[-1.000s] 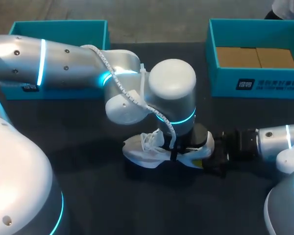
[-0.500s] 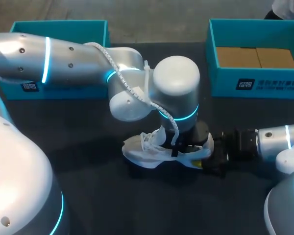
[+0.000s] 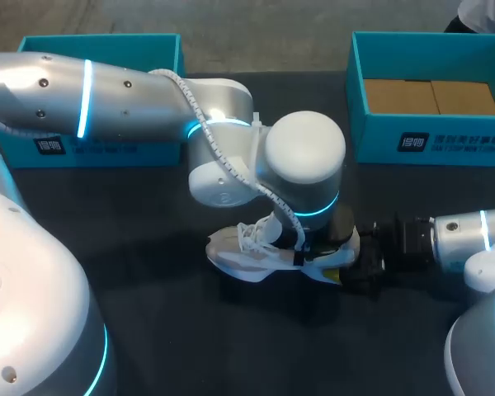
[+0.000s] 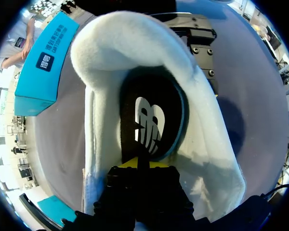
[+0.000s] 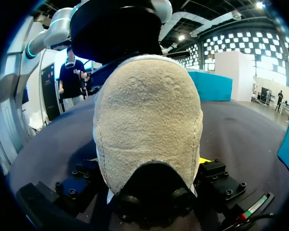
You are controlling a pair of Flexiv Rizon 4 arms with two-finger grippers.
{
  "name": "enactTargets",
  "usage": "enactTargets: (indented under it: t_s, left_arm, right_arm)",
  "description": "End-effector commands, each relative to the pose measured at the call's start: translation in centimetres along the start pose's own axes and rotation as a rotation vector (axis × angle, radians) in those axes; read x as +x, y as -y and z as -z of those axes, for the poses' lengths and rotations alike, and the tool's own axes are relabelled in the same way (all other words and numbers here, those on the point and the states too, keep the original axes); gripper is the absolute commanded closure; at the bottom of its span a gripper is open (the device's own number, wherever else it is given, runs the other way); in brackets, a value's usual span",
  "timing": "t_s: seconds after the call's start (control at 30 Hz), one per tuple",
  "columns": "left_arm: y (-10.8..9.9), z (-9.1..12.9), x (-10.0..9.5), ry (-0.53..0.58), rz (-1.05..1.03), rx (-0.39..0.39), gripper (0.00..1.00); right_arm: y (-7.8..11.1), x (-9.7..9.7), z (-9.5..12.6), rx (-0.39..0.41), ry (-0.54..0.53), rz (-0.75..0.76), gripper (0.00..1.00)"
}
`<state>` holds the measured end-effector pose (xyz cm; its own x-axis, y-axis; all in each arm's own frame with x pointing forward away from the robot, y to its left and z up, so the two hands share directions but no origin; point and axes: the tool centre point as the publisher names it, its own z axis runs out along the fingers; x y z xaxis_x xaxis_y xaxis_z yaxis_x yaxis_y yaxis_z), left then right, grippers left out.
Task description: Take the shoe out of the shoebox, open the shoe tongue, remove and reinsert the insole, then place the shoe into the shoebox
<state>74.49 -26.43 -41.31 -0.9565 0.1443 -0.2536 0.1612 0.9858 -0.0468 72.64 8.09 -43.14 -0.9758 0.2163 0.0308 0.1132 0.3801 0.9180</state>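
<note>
Clamping the shoe [image 5: 149,106] at its heel from both sides, right fingers [image 5: 214,178] hold it on the surface [image 3: 148,247]. Left fingers [image 4: 156,185] sit pressed together inside its opening, tips on the insole [image 4: 151,115]. Farther back, open shoebox [image 3: 371,140] at right, well apart; another teal box [image 3: 153,153] at left.

Here's the table [image 3: 148,247], dark and matte, running wide across the head view, no pattern on it, just a flat charcoal top. Its far edge [image 3: 264,74] cuts a straight line at the back. Soft light on the open stretches, a faint sheen and no glare. Right in the middle there's a deep shadow [image 3: 264,299] pooling on the surface. From the wrist views the same tabletop reads greyer, almost mauve, smooth, with another dark patch lying across it
</note>
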Motion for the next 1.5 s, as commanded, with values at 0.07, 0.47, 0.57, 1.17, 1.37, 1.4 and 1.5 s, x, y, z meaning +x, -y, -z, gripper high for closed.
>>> enactTargets:
  t_s: [0.07,0.47,0.57,1.17,1.37,1.4,1.5]
  left_arm:
    - [-0.4,-0.8,-1.7,-0.050,0.016,0.033,1.00]
    - [-1.0,4.2,0.3,-0.229,0.012,0.166,1.00]
    - [-1.1,4.9,1.2,-0.252,0.008,0.181,1.00]
    - [-1.5,7.4,3.0,-0.286,0.021,0.239,1.00]
    - [-2.0,7.7,2.8,-0.290,0.032,0.249,1.00]
    - [-2.1,7.8,2.8,-0.288,0.032,0.250,1.00]
    - [-2.1,8.0,2.7,-0.284,0.036,0.257,1.00]
  right_arm:
    - [-0.2,0.7,-0.3,0.004,-0.002,0.001,1.00]
    - [-0.2,0.7,-0.3,0.004,-0.002,0.001,1.00]
    - [-0.2,0.7,-0.3,0.004,-0.002,0.001,1.00]
    - [-0.2,0.7,-0.3,0.004,-0.002,0.001,1.00]
    - [-0.2,0.7,-0.3,0.004,-0.002,0.001,1.00]
    - [-0.2,0.7,-0.3,0.004,-0.002,0.001,1.00]
    - [-0.2,0.7,-0.3,0.004,-0.002,0.001,1.00]
